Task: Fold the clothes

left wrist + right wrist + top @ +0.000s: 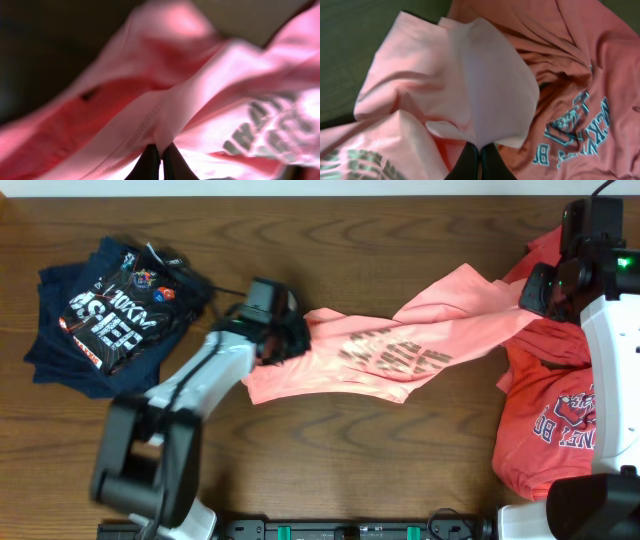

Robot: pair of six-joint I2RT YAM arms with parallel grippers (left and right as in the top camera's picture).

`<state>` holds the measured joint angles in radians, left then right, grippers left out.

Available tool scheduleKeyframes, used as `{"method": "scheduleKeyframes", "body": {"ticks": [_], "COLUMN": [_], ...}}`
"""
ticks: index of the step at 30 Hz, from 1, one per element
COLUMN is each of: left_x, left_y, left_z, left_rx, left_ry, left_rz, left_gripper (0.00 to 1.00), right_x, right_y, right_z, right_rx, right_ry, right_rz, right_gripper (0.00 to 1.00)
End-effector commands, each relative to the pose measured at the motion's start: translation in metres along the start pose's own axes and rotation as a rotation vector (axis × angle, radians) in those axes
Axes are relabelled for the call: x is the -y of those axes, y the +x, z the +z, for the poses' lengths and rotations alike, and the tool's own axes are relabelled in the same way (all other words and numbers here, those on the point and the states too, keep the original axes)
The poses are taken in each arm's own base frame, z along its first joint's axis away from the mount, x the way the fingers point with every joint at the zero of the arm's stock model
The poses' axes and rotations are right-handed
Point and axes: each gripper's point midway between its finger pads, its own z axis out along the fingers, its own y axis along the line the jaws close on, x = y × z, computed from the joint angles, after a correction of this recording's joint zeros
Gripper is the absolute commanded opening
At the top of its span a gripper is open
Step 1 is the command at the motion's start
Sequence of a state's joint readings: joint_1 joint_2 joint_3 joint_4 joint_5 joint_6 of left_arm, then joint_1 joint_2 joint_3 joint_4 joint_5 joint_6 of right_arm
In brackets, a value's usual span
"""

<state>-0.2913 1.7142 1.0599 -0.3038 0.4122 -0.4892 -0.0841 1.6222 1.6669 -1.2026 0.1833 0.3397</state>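
Shirt [200, 100] in left pincer [161, 148] (wrist closeup), navy pile [100, 320] — overhead only

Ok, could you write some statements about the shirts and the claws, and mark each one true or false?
1. The left claw and the right claw are both shut on the salmon-pink shirt. True.
2. The salmon-pink shirt lies folded in a neat square. False: it is stretched, crumpled, between the claws.
3. The navy garments lie on the left side. True.
4. The coral-red shirt covers the navy garments. False: it lies far right, near the right claw.
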Motion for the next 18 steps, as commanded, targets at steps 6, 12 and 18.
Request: {"method": "scheduleKeyframes", "body": {"ticks": [6, 12, 18], "left_x": [0.028, 0.043, 0.053], "left_y": [-0.163, -0.220, -0.191], "left_z": [-0.161, -0.252, -0.258], "left_rx": [0.581, 0.812, 0.646], "left_ry": [0.101, 0.138, 0.194], "left_rz": [0.073, 0.105, 0.088], "left_gripper": [0.06, 0.06, 0.06], "right_x": [-0.052, -0.073, -0.069], "right_y": [-0.070, -0.121, -0.100], "right_z": [-0.017, -0.046, -0.034], "right_rx": [0.268, 0.493, 0.405], "right_ry": [-0.282, -0.407, -0.372], "right_rz": [0.012, 0.019, -0.019], "right_gripper": [0.01, 0.01, 0.01]}}
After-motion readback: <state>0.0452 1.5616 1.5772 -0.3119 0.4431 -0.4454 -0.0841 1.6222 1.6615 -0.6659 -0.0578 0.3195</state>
